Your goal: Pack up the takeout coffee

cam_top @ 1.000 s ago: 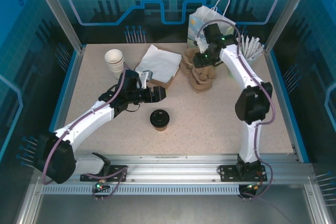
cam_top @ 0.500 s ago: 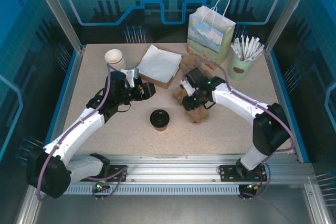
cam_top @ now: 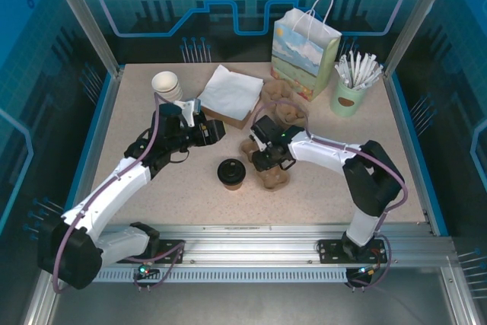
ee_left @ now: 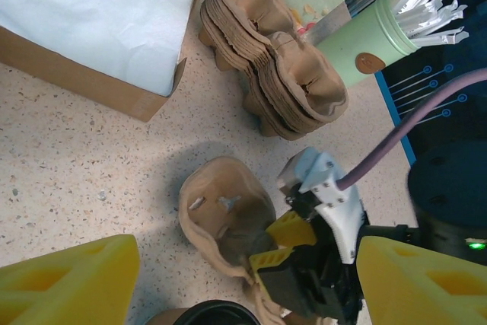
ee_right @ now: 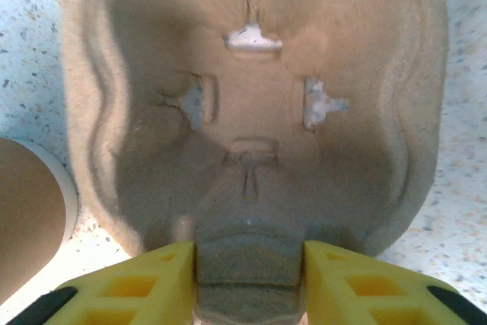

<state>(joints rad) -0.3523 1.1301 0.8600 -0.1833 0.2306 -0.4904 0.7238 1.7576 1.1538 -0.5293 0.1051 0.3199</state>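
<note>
The right fingers (ee_right: pixel 137 279) open on both sides of the middle ridge of a pulp carrier (ee_right: pixel 251 112), letting it go. One of its pockets opens just ahead of the tips, with speckled desk (ee_right: pixel 464 188) around it. The coffee (cam_top: pixel 230 173) stands upright just left of these fingers, beside the carrier's edge, lid on. The left fingers (ee_left: pixel 68 279) are spread wide and grip nothing. The coffee's black lid shows low between them, and the carrier and right fingers lie just ahead. Farther ahead sits a stack (ee_left: pixel 274 66) of more carriers. Left of it are white napkins (ee_left: pixel 91 13) on a brown box (ee_left: pixel 84 74); beyond it are a green cup (ee_left: pixel 365 43) of paper sticks and the bag (cam_top: pixel 304 39)
</note>
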